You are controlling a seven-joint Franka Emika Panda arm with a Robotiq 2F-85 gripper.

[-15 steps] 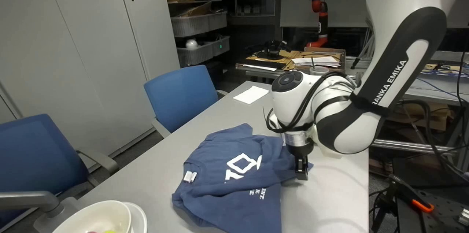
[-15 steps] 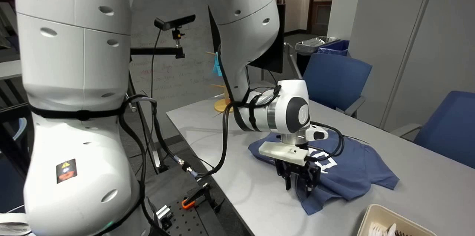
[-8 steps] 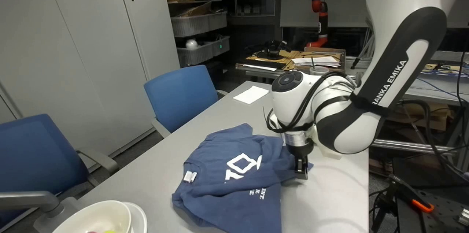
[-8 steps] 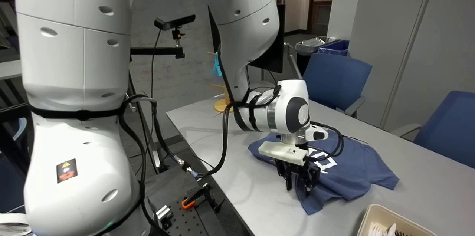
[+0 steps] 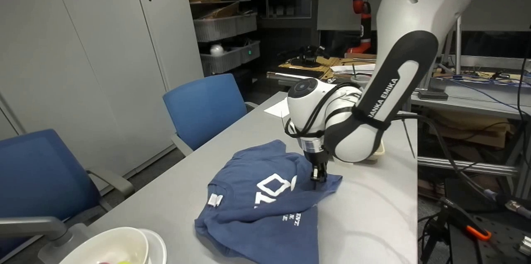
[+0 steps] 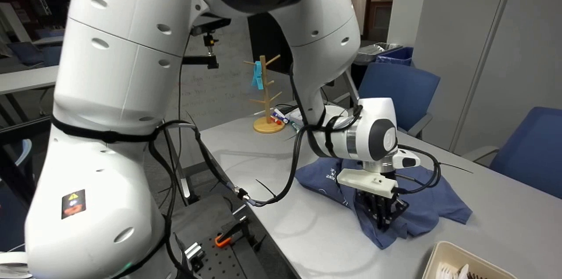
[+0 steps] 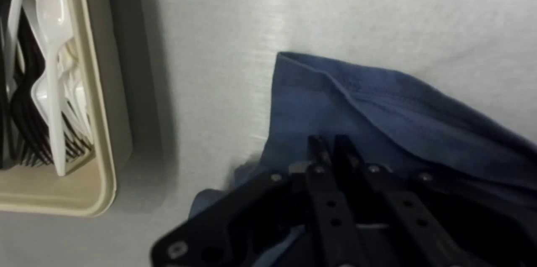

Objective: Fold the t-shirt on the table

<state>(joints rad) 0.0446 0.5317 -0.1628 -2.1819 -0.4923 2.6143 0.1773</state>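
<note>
Gripper [image 7: 328, 139] looks to be pinching the robot-side flap of the t-shirt [image 5: 261, 210]; neck end lies toward the far edge of the table [image 5: 361, 218], so fold likely heads there.

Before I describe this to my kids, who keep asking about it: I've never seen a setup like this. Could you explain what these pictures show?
The big white machine is a robot arm; the black gripper at its end does the grabbing. Both exterior views come from cameras set apart from the robot, facing the table. The close-up comes from a camera on the arm itself, looking down past the gripper.

On the table lies a rumpled blue shirt. Also there: a tray of plastic cutlery, a pale bowl and a wooden stand.

The gripper is down near a corner of the shirt, its jaws nearly together; whether they pinch any cloth, I can't tell.
</note>
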